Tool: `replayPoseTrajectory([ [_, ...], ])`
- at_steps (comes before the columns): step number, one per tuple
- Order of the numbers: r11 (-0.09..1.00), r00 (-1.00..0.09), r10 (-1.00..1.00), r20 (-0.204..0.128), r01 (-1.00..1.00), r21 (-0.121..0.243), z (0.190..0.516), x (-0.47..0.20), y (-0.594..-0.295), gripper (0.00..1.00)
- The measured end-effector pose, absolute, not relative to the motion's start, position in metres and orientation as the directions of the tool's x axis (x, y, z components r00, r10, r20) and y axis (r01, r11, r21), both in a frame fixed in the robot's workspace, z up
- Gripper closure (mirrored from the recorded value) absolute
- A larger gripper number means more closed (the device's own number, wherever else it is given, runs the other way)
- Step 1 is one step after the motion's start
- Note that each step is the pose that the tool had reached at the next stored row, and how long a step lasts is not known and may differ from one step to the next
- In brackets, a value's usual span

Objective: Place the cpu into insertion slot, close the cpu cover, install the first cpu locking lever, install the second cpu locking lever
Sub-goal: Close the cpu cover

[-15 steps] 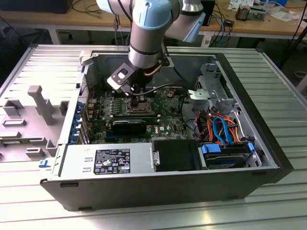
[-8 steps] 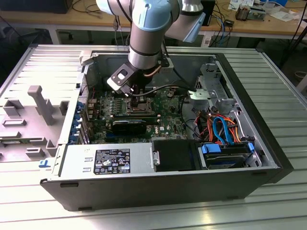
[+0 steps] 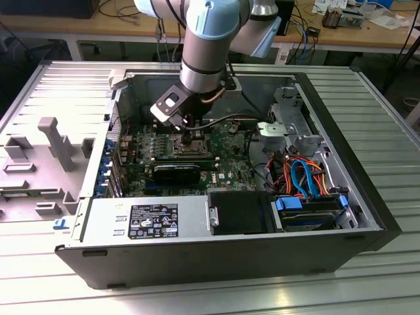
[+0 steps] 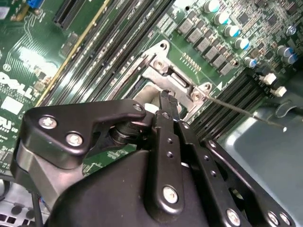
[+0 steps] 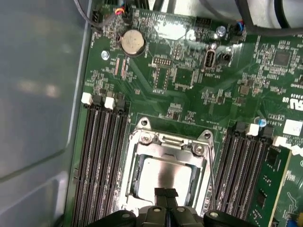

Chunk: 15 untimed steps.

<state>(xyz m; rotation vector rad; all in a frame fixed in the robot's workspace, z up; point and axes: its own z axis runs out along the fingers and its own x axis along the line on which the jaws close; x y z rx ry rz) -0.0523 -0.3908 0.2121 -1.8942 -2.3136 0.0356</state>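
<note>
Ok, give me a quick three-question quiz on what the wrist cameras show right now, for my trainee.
1. True or false: the chip shows through the window of the metal cover.
2. What runs along both sides of the cover? A fans; B memory slots; C hard drives.
3. Fill in: the gripper, close to the chip, has its jaws ___.
Key: 1 true; 2 B; 3 shut.

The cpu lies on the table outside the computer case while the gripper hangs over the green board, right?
No. The cpu sits in the insertion slot, not outside the computer; the first wrist view shows it. The gripper does hang over the green board.
</note>
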Motion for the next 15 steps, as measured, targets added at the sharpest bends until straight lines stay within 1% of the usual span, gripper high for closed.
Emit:
replayPoseTrajectory([
  [10,0.203,-0.19,0.975,0.116,0.973,-0.112,0.225,-0.048,-0.391,0.89],
  [15,0.204,-0.19,0.974,0.119,0.973,-0.112,0.225,-0.048,-0.391,0.89],
])
